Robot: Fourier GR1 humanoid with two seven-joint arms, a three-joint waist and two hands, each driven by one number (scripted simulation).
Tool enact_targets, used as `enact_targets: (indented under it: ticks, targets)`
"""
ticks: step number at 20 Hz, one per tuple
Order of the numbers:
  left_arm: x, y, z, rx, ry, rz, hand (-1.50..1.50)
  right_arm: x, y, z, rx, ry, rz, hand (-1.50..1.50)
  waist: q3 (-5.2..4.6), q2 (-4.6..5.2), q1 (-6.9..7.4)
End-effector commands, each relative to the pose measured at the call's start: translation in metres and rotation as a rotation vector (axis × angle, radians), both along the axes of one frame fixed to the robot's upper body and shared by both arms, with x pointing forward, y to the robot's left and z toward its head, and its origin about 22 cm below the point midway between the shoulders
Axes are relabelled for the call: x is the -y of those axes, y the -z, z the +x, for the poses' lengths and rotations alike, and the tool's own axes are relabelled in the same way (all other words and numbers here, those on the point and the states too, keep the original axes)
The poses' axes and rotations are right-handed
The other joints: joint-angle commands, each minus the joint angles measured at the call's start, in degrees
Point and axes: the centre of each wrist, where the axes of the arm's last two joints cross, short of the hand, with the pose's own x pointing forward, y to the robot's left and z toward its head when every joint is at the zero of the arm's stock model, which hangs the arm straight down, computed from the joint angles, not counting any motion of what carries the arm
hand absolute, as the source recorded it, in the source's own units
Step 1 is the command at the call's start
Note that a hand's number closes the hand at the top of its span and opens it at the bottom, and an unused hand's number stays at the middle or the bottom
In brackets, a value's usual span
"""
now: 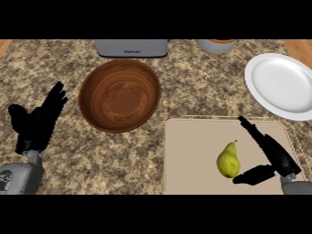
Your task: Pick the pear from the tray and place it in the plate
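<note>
Reaching for the pear (228,160)
Right hand (271,153) was open beside it, holding nothing; closing round it came next.

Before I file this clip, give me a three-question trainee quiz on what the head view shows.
1. True or false: the yellow-green pear already lies on the round white plate.
2. Which hand is beside the pear on the beige rectangular tray? A) left hand B) right hand
3. Fill in: between the left hand and the tray stands a brown wooden ____.

Key: 1 false; 2 B; 3 bowl.
</note>
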Motion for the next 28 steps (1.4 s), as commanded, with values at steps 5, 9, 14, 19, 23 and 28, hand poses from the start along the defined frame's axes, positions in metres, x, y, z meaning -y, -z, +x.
enact_targets:
  ticks: [5,9,14,19,23,28]
  targets:
    - [-0.010,-0.002,0.008,-0.005,-0.007,-0.008,0.00,-0.019,0.003,0.008,-0.055,-0.039,-0.052,-1.50,0.87,0.71,0.31]
    - [0.004,0.003,-0.001,0.001,0.003,0.001,0.00,-0.015,0.002,0.017,-0.072,-0.114,-0.044,-1.50,0.89,0.71,0.56]
    - [-0.011,-0.009,-0.008,-0.004,0.017,0.004,0.00,-0.036,0.011,0.016,0.006,-0.181,-0.039,1.50,0.92,0.67,1.03]
    - [-0.008,-0.005,-0.012,-0.015,0.020,-0.001,0.00,-0.052,0.001,0.029,0.007,-0.163,-0.007,1.50,0.91,0.65,1.01]
    - [0.004,0.011,0.002,-0.008,0.010,-0.005,0.00,-0.055,-0.003,0.028,0.075,-0.169,-0.103,1.50,0.89,0.73,0.46]
    - [0.002,0.003,0.002,0.002,0.034,-0.004,0.00,-0.087,-0.047,0.063,0.237,-0.375,-0.534,1.50,0.77,0.77,2.17]
